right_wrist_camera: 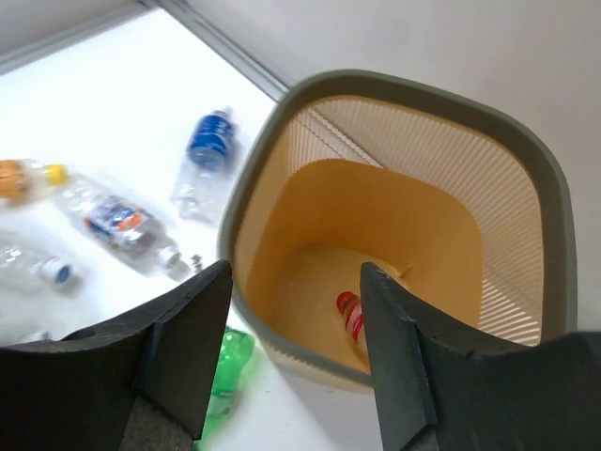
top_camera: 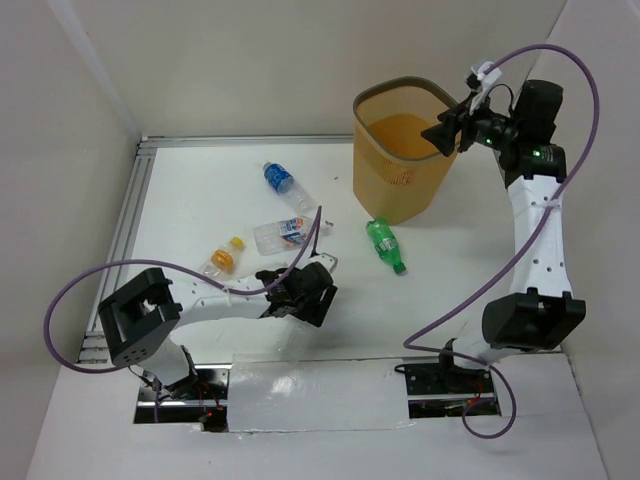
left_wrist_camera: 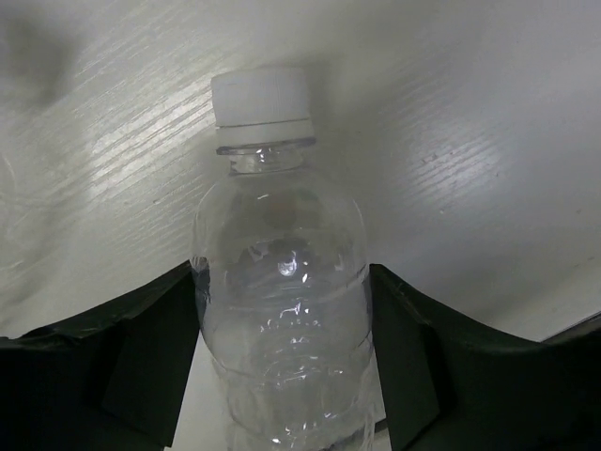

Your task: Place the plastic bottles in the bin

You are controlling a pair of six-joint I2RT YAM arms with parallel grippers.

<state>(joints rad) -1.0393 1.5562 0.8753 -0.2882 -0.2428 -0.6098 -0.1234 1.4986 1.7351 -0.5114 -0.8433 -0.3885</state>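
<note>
**Top:** I see L gripper low on table. R gripper hangs over bin. Blue bottle and green bottle lie outside it.
**L wrist:** fingers clamp clear bottle.
**R wrist:** jaws apart, empty. Red-label bottle lies on bin floor.

Yellow-orange bin upright; red-labelled bottle lies inside. On table, all lying flat: blue-labelled bottle, green bottle, orange bottle, colour-labelled clear bottle, white-capped clear bottle.
</note>
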